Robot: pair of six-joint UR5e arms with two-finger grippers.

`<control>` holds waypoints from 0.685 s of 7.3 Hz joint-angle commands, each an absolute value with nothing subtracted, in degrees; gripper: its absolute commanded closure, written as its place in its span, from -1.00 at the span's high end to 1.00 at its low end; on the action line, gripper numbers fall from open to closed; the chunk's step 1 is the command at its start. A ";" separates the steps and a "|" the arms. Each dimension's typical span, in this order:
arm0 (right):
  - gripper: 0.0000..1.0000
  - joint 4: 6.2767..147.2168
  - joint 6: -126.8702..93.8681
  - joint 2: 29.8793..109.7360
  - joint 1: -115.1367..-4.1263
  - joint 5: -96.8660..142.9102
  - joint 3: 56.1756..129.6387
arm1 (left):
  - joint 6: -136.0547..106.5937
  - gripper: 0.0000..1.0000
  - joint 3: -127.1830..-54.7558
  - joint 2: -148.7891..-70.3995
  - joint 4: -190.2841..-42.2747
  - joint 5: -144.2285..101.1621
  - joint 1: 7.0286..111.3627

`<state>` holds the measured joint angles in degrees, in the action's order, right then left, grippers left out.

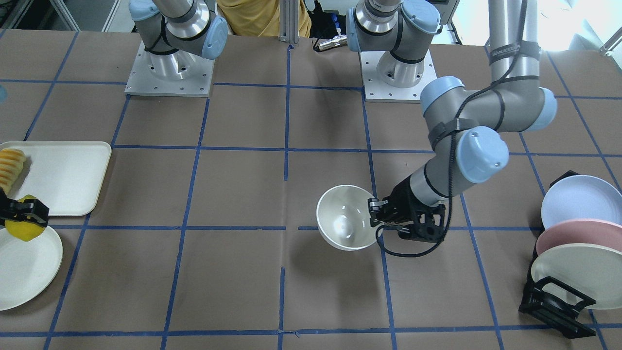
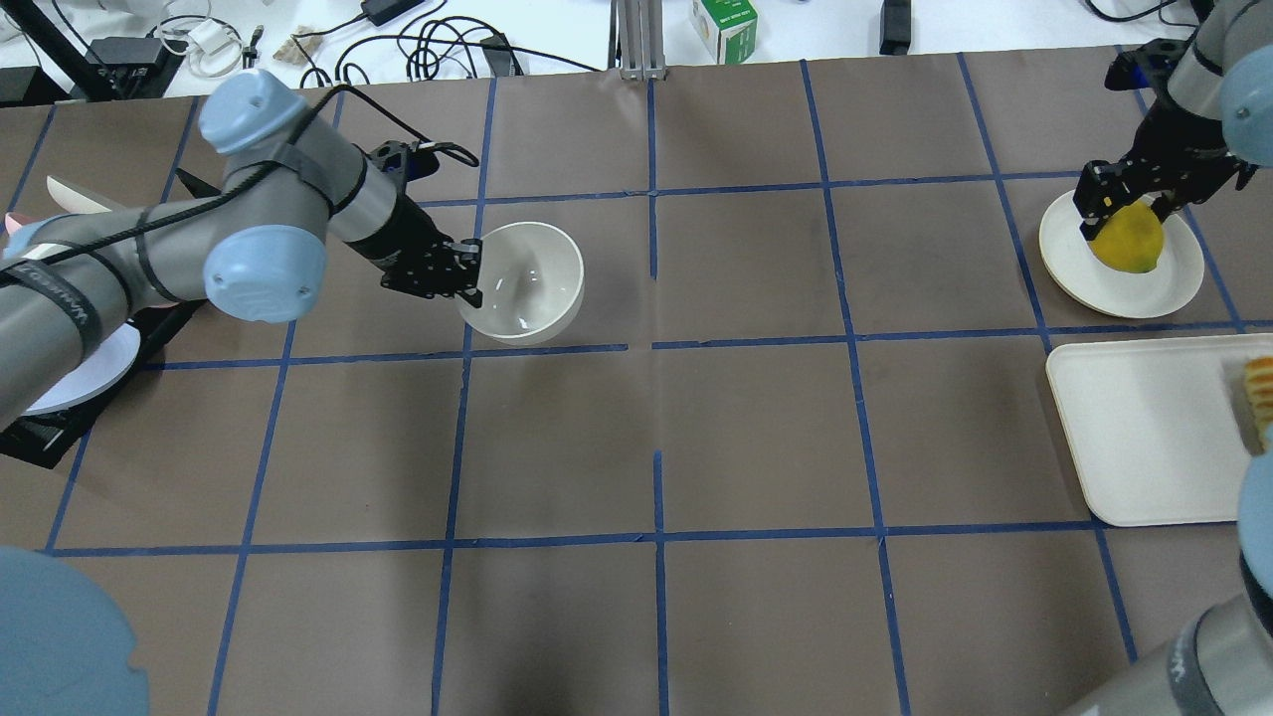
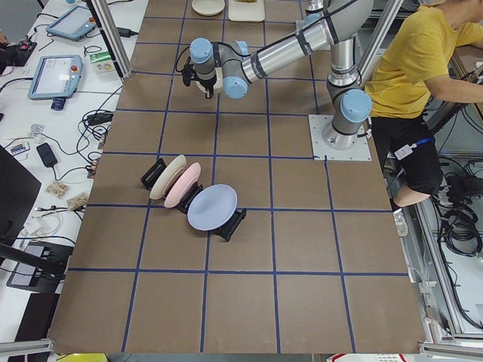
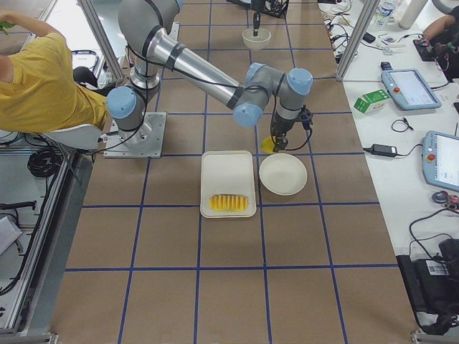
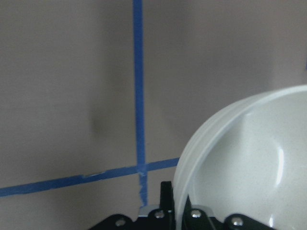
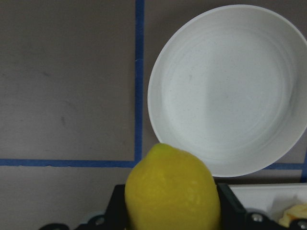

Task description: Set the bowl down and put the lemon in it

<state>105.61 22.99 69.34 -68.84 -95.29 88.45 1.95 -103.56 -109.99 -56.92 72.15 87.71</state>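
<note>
The off-white bowl (image 1: 346,218) is tilted near the table's middle, and my left gripper (image 1: 376,218) is shut on its rim. Both also show in the overhead view: the bowl (image 2: 527,278) and the gripper (image 2: 467,275). The left wrist view shows the bowl's rim (image 5: 240,167) clamped at the bottom edge. My right gripper (image 2: 1129,211) is shut on the yellow lemon (image 2: 1129,241) and holds it over the edge of a flat round plate (image 2: 1174,283). The lemon (image 6: 172,191) fills the bottom of the right wrist view, with the plate (image 6: 225,91) beyond it.
A cream tray (image 1: 63,175) with ridged yellow sliced food (image 1: 10,167) lies next to the plate (image 1: 29,272). A black rack with three upright plates (image 1: 573,243) stands beside the left arm. Blue tape lines grid the brown table.
</note>
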 commanded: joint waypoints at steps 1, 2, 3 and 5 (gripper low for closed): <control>-1.00 101.79 14.36 73.72 -74.86 -95.19 88.59 | -6.12 -1.00 -104.15 -112.58 -49.23 77.21 95.33; -1.00 100.73 11.89 75.22 -77.23 -94.92 88.42 | -10.42 -1.00 -103.63 -113.37 -46.35 82.56 98.84; -1.00 99.42 7.51 76.80 -80.04 -92.05 88.33 | -12.37 -1.00 -104.15 -114.60 -44.67 82.27 100.09; -1.00 98.88 3.34 78.40 -84.36 -90.44 88.68 | -14.32 -1.00 -104.32 -115.05 -44.56 81.13 101.07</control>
<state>99.27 5.58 77.52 -81.73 -91.36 88.48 -13.05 -104.08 -114.59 -44.82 81.62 100.24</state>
